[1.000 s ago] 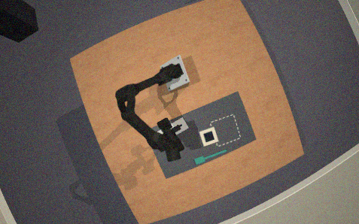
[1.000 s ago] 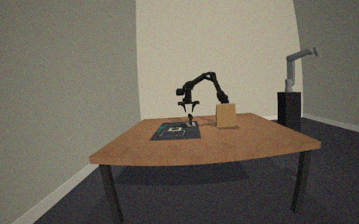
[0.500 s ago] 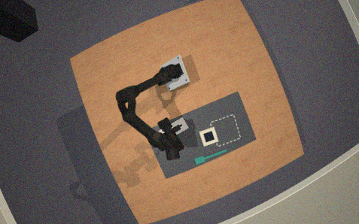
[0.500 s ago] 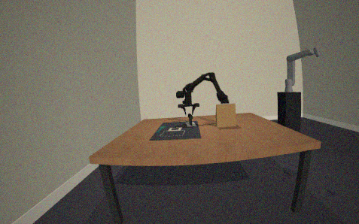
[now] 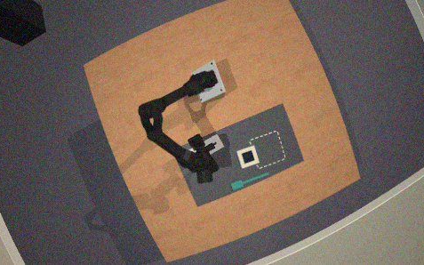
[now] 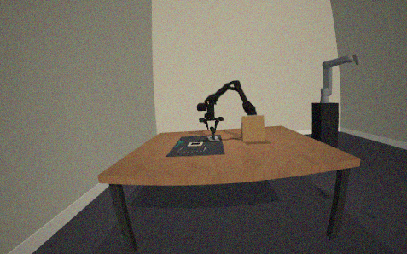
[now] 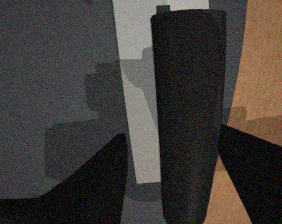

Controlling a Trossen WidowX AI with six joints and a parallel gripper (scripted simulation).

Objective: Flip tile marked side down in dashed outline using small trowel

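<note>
The small trowel has a light grey flat blade (image 5: 219,140) (image 7: 142,135) on the mat (image 5: 293,153) and a black handle (image 6: 212,133) (image 7: 189,110) that rises from it. My gripper (image 6: 212,129) (image 7: 171,136) is open, pointing down, with its fingers on either side of the handle. In the wrist view the right finger is close to the handle and a gap shows at the left one. The tile (image 5: 248,156) (image 6: 194,144) lies flat, cream with a dark square facing up, at the left side of the dashed outline (image 5: 284,153), mostly outside it.
A teal spatula-like tool (image 5: 237,185) lies along the mat's edge below the tile in the top view. The arm stands on a tan block (image 6: 252,129) with a grey base plate (image 5: 219,84). A second, grey arm (image 6: 328,78) stands on a black pedestal beyond the table.
</note>
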